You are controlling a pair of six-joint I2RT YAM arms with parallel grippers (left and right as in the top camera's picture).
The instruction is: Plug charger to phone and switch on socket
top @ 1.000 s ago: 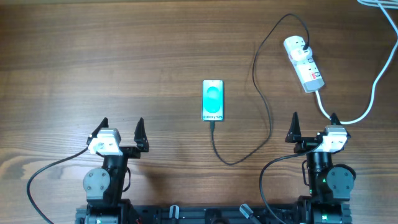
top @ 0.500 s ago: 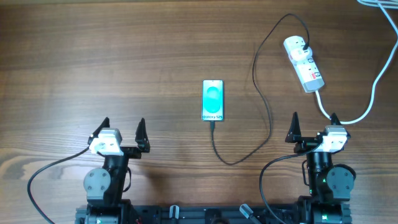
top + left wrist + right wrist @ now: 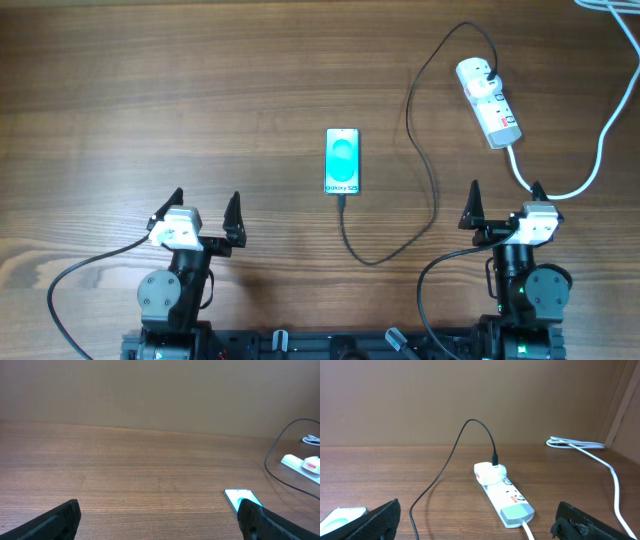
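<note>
The phone (image 3: pixel 342 160) lies flat at the table's middle, turquoise screen up, "Galaxy S25" text at its near end. The charger cable (image 3: pixel 432 200) runs from the phone's near end, loops right and back to a white adapter (image 3: pixel 478 76) plugged into the socket strip (image 3: pixel 495 112). I cannot tell if the tip is seated in the phone. The left gripper (image 3: pixel 206 200) is open and empty, near and left of the phone. The right gripper (image 3: pixel 505 195) is open and empty, just in front of the strip. The right wrist view shows the strip (image 3: pixel 507 499), adapter (image 3: pixel 489 472) and cable (image 3: pixel 451 457).
The strip's thick white cord (image 3: pixel 590 165) curves right past the right gripper and off the far right edge; it also shows in the right wrist view (image 3: pixel 590 447). In the left wrist view the phone (image 3: pixel 236 496) sits partly behind the right finger, with the strip (image 3: pixel 300 463) beyond.
The left gripper has shifted slightly right. The right arm, phone, cable and strip have not moved.
</note>
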